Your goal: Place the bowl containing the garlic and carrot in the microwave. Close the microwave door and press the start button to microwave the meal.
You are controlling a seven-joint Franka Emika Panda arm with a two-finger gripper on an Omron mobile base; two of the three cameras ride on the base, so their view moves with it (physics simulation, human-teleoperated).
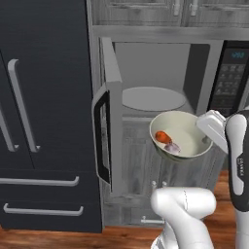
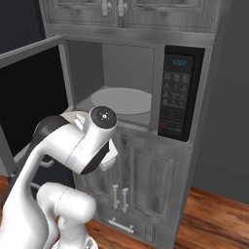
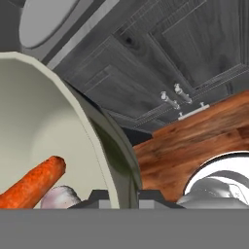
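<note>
- You have the tall black fridge (image 1: 44, 112) on the left of the left base view, beside the grey cabinet column.
- The microwave (image 2: 146, 92) sits built into that column, its cavity open and the round turntable (image 1: 151, 98) bare.
- Your microwave door (image 1: 109, 112) stands swung out to the left, its bar handle (image 1: 99, 136) facing you edge-on.
- Below it are the grey wooden cabinet doors (image 3: 160, 63) and the wood floor (image 3: 194, 141).
- The bowl (image 1: 181, 135) hangs in the air in front of the cavity and a little below the turntable, tilted toward you, not yet inside.
- The gripper (image 3: 122, 197) is nearly closed and pinches the bowl's rim, one fingertip inside the wall and one outside.
- The carrot (image 1: 163, 136) lies low in the bowl.
- The garlic (image 1: 173, 147) rests just beside the carrot.
</note>
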